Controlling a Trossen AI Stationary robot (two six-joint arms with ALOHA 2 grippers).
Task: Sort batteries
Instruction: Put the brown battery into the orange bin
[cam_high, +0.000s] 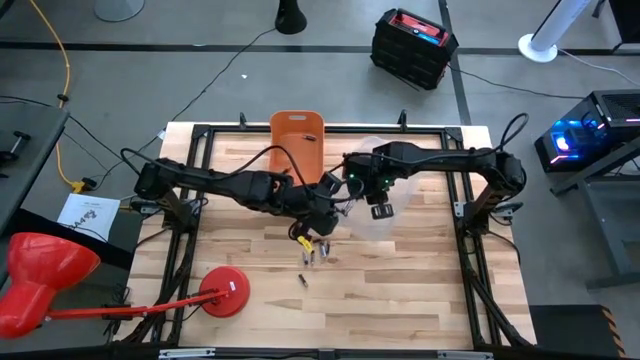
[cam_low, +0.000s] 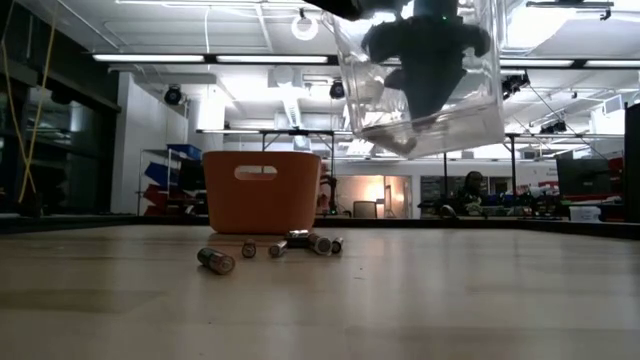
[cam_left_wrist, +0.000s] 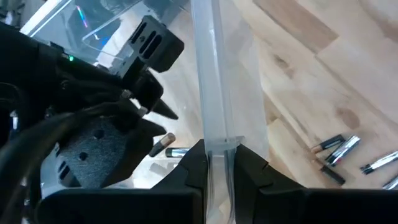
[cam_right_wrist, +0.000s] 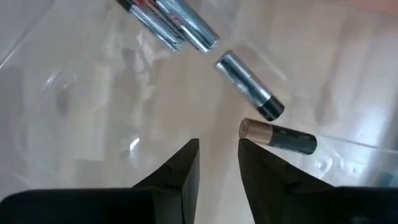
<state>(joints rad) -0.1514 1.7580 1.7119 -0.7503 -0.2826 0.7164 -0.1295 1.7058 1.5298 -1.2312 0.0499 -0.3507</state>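
Batteries (cam_low: 268, 249) lie in a loose cluster on the wooden counter (cam_low: 450, 300), near its middle and in front of an orange bin (cam_low: 262, 190) that stands at the far edge. From table height one cell (cam_low: 215, 261) sits a little apart and nearer the camera than the rest. From above the same small group (cam_high: 318, 254) shows just below the two arms, with one cell (cam_high: 303, 281) lying off by itself toward the near edge.

A clear plastic bin (cam_low: 425, 85) hangs in the air above the counter, tilted. The left claw (cam_left_wrist: 219, 163) is pinched narrow onto the bin's thin wall (cam_left_wrist: 217, 81), one finger on each side of it. More batteries (cam_left_wrist: 339, 149) lie on the counter beyond that wall.

The right claw (cam_right_wrist: 219, 155) reaches down inside the clear bin with its fingers (cam_right_wrist: 180, 165) a small way apart and nothing between them. Just ahead of its tips, on the bin's floor, lies a gold and black battery (cam_right_wrist: 278, 136). A silver cell with a dark end (cam_right_wrist: 250, 84) lies near it, and two more silvery cells (cam_right_wrist: 171, 23) lie farther off.

A red stand with a round base (cam_high: 226, 292) rests on the counter's near left corner.
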